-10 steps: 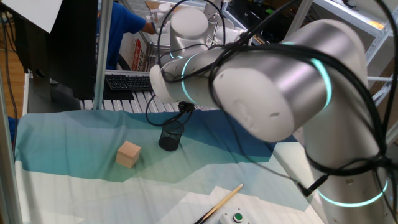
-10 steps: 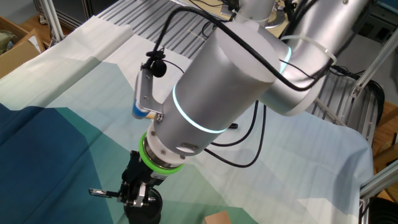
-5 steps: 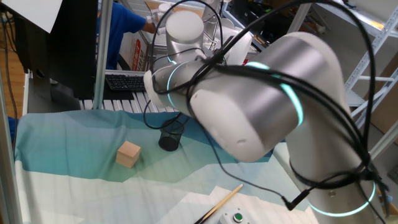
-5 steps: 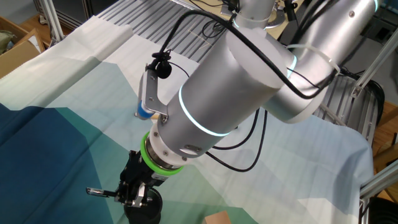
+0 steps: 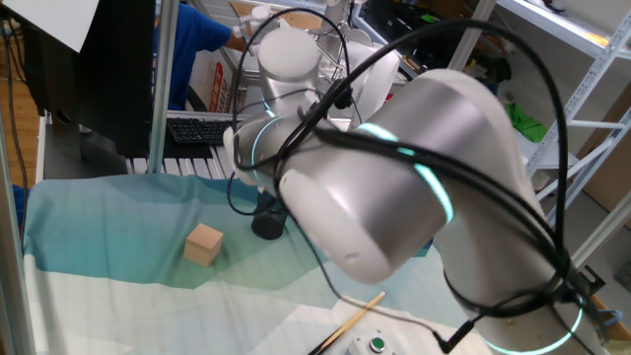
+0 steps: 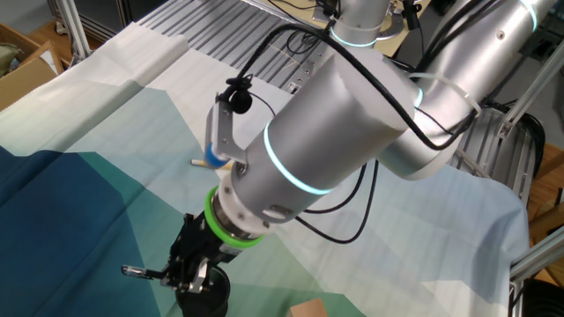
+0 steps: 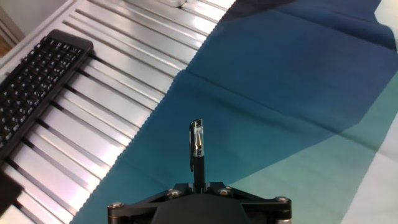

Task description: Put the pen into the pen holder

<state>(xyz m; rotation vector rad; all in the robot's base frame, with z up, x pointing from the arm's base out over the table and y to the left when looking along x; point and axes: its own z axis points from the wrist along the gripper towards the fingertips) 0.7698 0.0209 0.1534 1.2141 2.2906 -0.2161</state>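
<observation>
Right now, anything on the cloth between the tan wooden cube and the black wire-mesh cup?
Nothing: in one fixed view the stretch of teal cloth between the tan wooden cube and the black wire-mesh cup is bare. The arm hides the cup's top.
</observation>
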